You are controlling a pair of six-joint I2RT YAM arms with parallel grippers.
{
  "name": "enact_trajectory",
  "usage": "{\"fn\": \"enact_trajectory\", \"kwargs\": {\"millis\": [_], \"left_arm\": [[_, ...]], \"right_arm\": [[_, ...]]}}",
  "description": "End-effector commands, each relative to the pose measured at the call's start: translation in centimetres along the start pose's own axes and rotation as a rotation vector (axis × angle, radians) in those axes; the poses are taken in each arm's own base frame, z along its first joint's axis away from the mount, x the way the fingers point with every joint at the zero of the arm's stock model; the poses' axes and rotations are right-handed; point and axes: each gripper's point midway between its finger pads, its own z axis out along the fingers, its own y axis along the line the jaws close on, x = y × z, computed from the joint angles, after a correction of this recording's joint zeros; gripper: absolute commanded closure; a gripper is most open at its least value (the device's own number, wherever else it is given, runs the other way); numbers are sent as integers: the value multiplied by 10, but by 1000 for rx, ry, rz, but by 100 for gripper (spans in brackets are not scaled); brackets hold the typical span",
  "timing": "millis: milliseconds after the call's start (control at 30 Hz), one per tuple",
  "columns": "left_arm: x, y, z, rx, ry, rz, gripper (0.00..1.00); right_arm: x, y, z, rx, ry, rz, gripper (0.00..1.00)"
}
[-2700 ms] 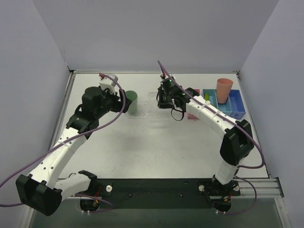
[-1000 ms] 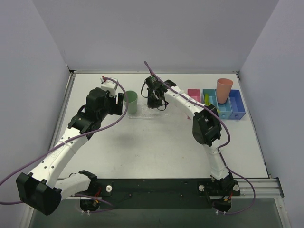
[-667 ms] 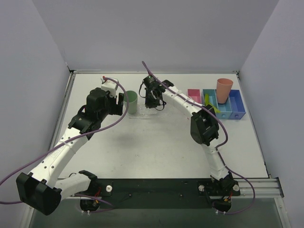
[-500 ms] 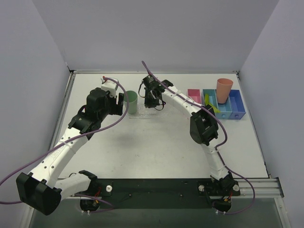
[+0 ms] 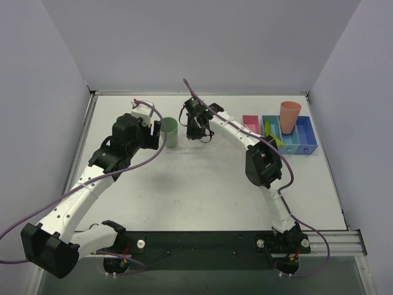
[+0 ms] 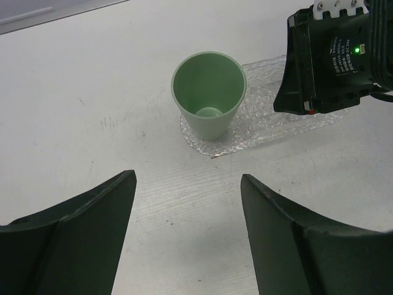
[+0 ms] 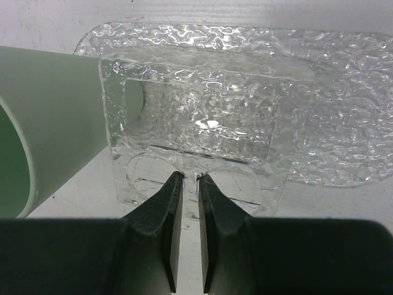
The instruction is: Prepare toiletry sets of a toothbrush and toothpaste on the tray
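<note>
Over the tray (image 7: 344,123) — laid crosswise just ahead — right gripper (image 7: 190,177) was held, fingers nearly together; left gripper (image 6: 187,178) was spread wide.

I count two cups: one green cup (image 5: 169,131), one salmon cup (image 5: 290,115). One clear bumpy tray (image 6: 264,123) lies on the counter (image 5: 202,190). Four rectangular bins: one pink bin (image 5: 250,121) and three blue, the nearer blue bin (image 5: 274,123), the middle blue bin and the outer blue bin (image 5: 307,139). The lime-green tubes (image 5: 268,131) number at least two; I can't count them surely. Two robot arms: the left arm (image 5: 92,184) and the right arm (image 5: 236,132).
</note>
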Motion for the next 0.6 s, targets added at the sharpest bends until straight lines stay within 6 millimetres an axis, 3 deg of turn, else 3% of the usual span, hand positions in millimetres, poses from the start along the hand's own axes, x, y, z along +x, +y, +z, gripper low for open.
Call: {"fn": "enact_trajectory", "kwargs": {"millis": [0, 233, 567], "left_arm": [[-9, 2, -3, -9, -32, 7, 21], [-8, 0, -2, -3, -29, 10, 20], [-7, -1, 0, 0, -26, 13, 20]], "right_arm": [[4, 2, 2, 9, 16, -3, 87], [2, 2, 1, 10, 10, -9, 74], [-6, 5, -9, 2, -18, -11, 67]]}}
